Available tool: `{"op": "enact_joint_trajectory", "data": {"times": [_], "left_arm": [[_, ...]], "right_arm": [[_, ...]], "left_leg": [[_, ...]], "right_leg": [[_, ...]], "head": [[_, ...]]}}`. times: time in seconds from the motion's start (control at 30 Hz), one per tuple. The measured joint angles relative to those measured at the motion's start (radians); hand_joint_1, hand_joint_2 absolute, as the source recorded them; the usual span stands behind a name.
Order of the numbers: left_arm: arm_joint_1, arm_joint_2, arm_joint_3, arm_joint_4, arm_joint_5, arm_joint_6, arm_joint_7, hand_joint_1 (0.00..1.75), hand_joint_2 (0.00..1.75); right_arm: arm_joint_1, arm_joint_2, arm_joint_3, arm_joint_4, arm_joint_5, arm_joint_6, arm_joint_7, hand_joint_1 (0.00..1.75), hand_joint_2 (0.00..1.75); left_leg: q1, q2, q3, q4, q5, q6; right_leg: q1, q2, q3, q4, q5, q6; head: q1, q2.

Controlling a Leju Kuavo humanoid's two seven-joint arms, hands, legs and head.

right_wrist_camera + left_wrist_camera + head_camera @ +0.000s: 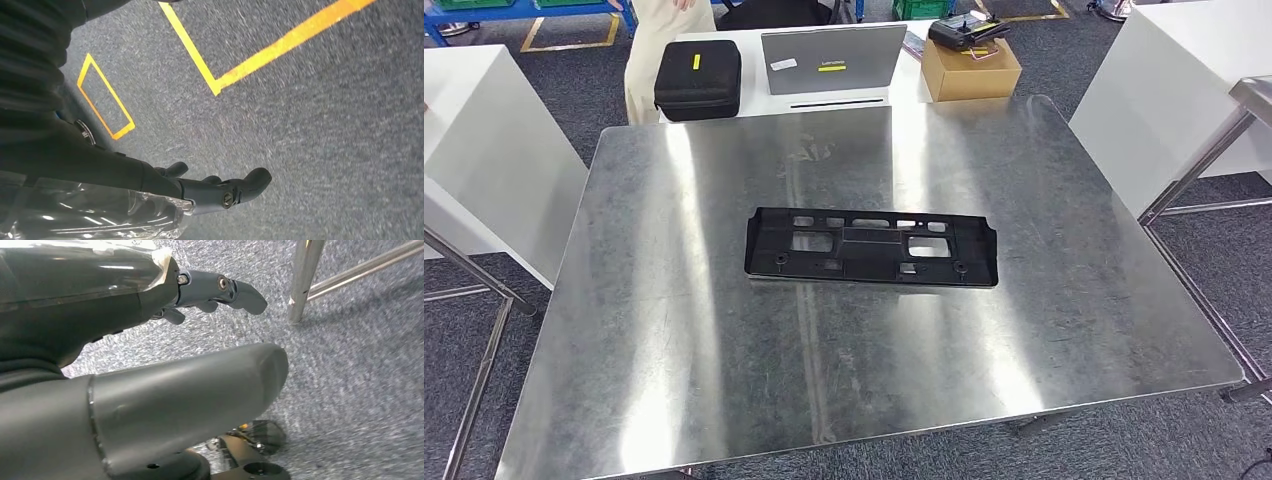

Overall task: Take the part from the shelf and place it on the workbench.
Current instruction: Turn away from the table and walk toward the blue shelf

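A long black plastic part (871, 246) with several cut-outs lies flat near the middle of the steel workbench (674, 330). Nothing touches it. My left hand (200, 300) hangs over grey carpet, its dark fingers stretched out and its thick grey thumb (190, 400) apart from them, holding nothing. My right hand (215, 187) also hangs over the carpet with its fingers extended and nothing in them.
Behind the workbench stands a white table with a black case (698, 79), a grey laptop (832, 60) and a cardboard box (971, 68) carrying a controller. A person (654, 50) stands by it. White tables (484, 150) flank both sides. A steel table leg (304, 280) rises near my left hand.
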Motion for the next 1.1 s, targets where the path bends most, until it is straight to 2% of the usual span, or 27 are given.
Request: {"op": "enact_joint_trajectory", "data": {"times": [0.2,0.3,0.37,0.4,0.43,0.5,0.53,0.57,0.6,0.63,0.67,0.7,0.73,0.77,0.83,0.87,0.9,0.93,0.97,1.0,1.03,1.07,1.1], "left_arm": [[0.003,0.012,-0.02,0.0,-0.017,-0.011,0.018,0.0,0.0],[0.003,0.017,-0.027,0.0,-0.021,-0.01,0.023,0.0,0.0],[0.004,0.019,-0.032,0.0,-0.026,-0.006,0.026,0.0,0.0],[0.004,0.019,-0.033,0.0,-0.028,-0.004,0.028,0.0,0.0],[0.003,0.019,-0.035,0.0,-0.032,-0.003,0.029,0.0,0.0],[0.003,0.019,-0.036,0.0,-0.036,-0.001,0.032,0.0,0.0],[0.003,0.02,-0.037,0.0,-0.037,-0.001,0.034,0.0,0.0],[0.004,0.02,-0.038,0.0,-0.038,-0.001,0.037,0.0,0.0],[0.004,0.02,-0.04,0.0,-0.038,-0.001,0.039,0.0,0.0],[0.004,0.02,-0.041,0.0,-0.038,-0.001,0.04,0.0,0.0],[0.004,0.02,-0.043,0.0,-0.038,0.0,0.042,0.0,0.0],[0.004,0.021,-0.045,0.0,-0.038,0.0,0.043,0.0,0.0],[0.003,0.021,-0.046,0.0,-0.039,0.001,0.044,0.0,0.0],[0.003,0.022,-0.047,0.0,-0.039,0.002,0.044,0.0,0.0],[0.003,0.022,-0.049,0.0,-0.039,0.004,0.046,0.0,0.0],[0.003,0.023,-0.049,0.0,-0.039,0.004,0.046,0.0,0.0],[0.004,0.023,-0.049,0.0,-0.039,0.005,0.046,0.0,0.0],[0.004,0.023,-0.05,0.0,-0.039,0.005,0.046,0.0,0.0],[0.004,0.024,-0.05,0.0,-0.039,0.005,0.046,0.0,0.0],[0.004,0.024,-0.05,0.0,-0.039,0.005,0.046,0.0,0.0],[0.004,0.024,-0.05,0.0,-0.039,0.005,0.046,0.0,0.0],[0.005,0.025,-0.05,0.0,-0.039,0.005,0.046,0.0,0.0],[0.005,0.025,-0.05,0.0,-0.039,0.005,0.046,0.0,0.0]], "right_arm": [[0.0,0.008,0.018,0.023,0.004,0.003,0.008,0.0,1.75],[0.0,0.011,0.021,0.029,0.004,0.003,0.011,0.0,1.75],[-0.001,0.012,0.024,0.032,0.004,0.004,0.012,0.0,1.75],[-0.002,0.012,0.025,0.033,0.004,0.005,0.012,0.0,1.75],[-0.002,0.012,0.026,0.033,0.003,0.005,0.012,0.0,1.75],[-0.002,0.012,0.027,0.034,0.002,0.006,0.012,0.0,1.75],[-0.002,0.012,0.028,0.034,0.001,0.006,0.012,0.0,1.75],[-0.001,0.012,0.028,0.034,0.0,0.006,0.012,0.0,1.75],[-0.001,0.012,0.028,0.034,-0.001,0.006,0.012,0.0,1.75],[-0.001,0.012,0.029,0.035,-0.002,0.006,0.012,0.0,1.75],[-0.002,0.012,0.03,0.035,-0.002,0.006,0.012,0.0,1.75],[-0.003,0.012,0.031,0.035,-0.002,0.007,0.012,0.0,1.75],[-0.004,0.012,0.033,0.035,-0.002,0.007,0.012,0.0,1.75],[-0.005,0.012,0.035,0.035,-0.002,0.008,0.012,0.0,1.75],[-0.005,0.012,0.036,0.036,-0.003,0.009,0.012,0.0,1.75],[-0.005,0.013,0.037,0.036,-0.004,0.009,0.012,0.0,1.75],[-0.006,0.014,0.037,0.037,-0.004,0.01,0.013,0.0,1.75],[-0.006,0.014,0.037,0.037,-0.004,0.01,0.013,0.0,1.75],[-0.006,0.014,0.038,0.037,-0.004,0.01,0.013,0.0,1.75],[-0.005,0.014,0.038,0.038,-0.004,0.01,0.013,0.0,1.75],[-0.004,0.014,0.039,0.038,-0.004,0.01,0.013,0.0,1.75],[-0.003,0.014,0.039,0.038,-0.004,0.011,0.013,0.0,1.75],[-0.002,0.014,0.039,0.038,-0.004,0.011,0.013,0.0,1.75]], "left_leg": [[-0.006,0.0,0.001,0.005,-0.007,0.009],[-0.01,0.0,0.003,0.01,-0.009,0.019],[-0.006,0.002,0.01,-0.004,0.001,0.029],[-0.004,0.004,0.013,-0.012,0.006,0.035],[-0.001,0.007,0.016,-0.02,0.011,0.04],[-0.002,0.013,0.013,-0.021,0.014,0.044],[-0.002,0.015,0.01,-0.021,0.016,0.043],[-0.003,0.016,0.008,-0.021,0.017,0.041],[-0.003,0.016,0.006,-0.02,0.019,0.038],[-0.002,0.016,0.004,-0.02,0.022,0.034],[-0.001,0.016,0.003,-0.018,0.025,0.03],[-0.002,0.015,0.001,-0.017,0.027,0.024],[-0.003,0.015,0.0,-0.016,0.031,0.017],[-0.004,0.014,-0.002,-0.013,0.035,0.011],[-0.003,0.013,-0.006,-0.012,0.043,-0.001],[0.0,0.013,-0.012,-0.008,0.039,-0.006],[0.004,0.014,-0.021,0.009,0.02,-0.011],[0.007,0.015,-0.039,0.048,-0.016,-0.015],[0.008,0.016,-0.063,0.108,-0.065,-0.019],[0.009,0.017,-0.089,0.182,-0.114,-0.022],[0.009,0.017,-0.109,0.25,-0.15,-0.025],[0.009,0.017,-0.115,0.29,-0.166,-0.026],[0.009,0.018,-0.1,0.292,-0.162,-0.026]], "right_leg": [[-0.01,0.0,0.003,0.0,-0.003,0.006],[-0.015,0.0,0.011,-0.003,-0.002,0.015],[-0.014,-0.001,0.015,0.002,-0.008,0.019],[-0.013,-0.002,0.006,0.025,-0.025,0.016],[-0.012,-0.003,-0.014,0.072,-0.053,0.01],[-0.01,-0.004,-0.08,0.218,-0.123,-0.002],[-0.009,-0.004,-0.109,0.284,-0.147,-0.002],[-0.008,-0.004,-0.121,0.317,-0.155,0.002],[-0.007,-0.004,-0.111,0.307,-0.145,0.009],[-0.007,-0.004,-0.079,0.254,-0.121,0.018],[-0.008,-0.006,-0.03,0.169,-0.093,0.025],[-0.007,-0.007,0.015,0.091,-0.067,0.026],[-0.004,-0.007,0.045,0.037,-0.046,0.023],[-0.001,-0.006,0.056,0.009,-0.036,0.016],[0.002,-0.003,0.042,0.01,-0.026,-0.002],[-0.002,-0.005,0.037,0.008,-0.022,-0.013],[-0.005,-0.007,0.032,0.007,-0.015,-0.025],[-0.007,-0.009,0.026,0.006,-0.007,-0.038],[-0.005,-0.012,0.019,0.006,0.0,-0.049],[-0.003,-0.014,0.01,0.007,0.007,-0.056],[0.0,-0.015,0.0,0.007,0.013,-0.06],[0.002,-0.017,-0.008,0.009,0.019,-0.06],[0.003,-0.018,-0.015,0.01,0.023,-0.059]], "head": [[0.0,0.0],[0.0,0.0],[0.0,0.0],[0.0,0.0],[0.001,0.0],[0.005,0.0],[0.005,0.0],[0.005,0.0],[0.005,0.0],[0.005,0.0],[0.006,0.0],[0.007,0.0],[0.006,0.0],[0.007,0.0],[0.007,0.0],[0.007,0.0],[0.007,0.0],[0.006,0.0],[0.006,0.0],[0.005,0.0],[0.005,0.0],[0.005,0.0],[0.005,0.0]]}}
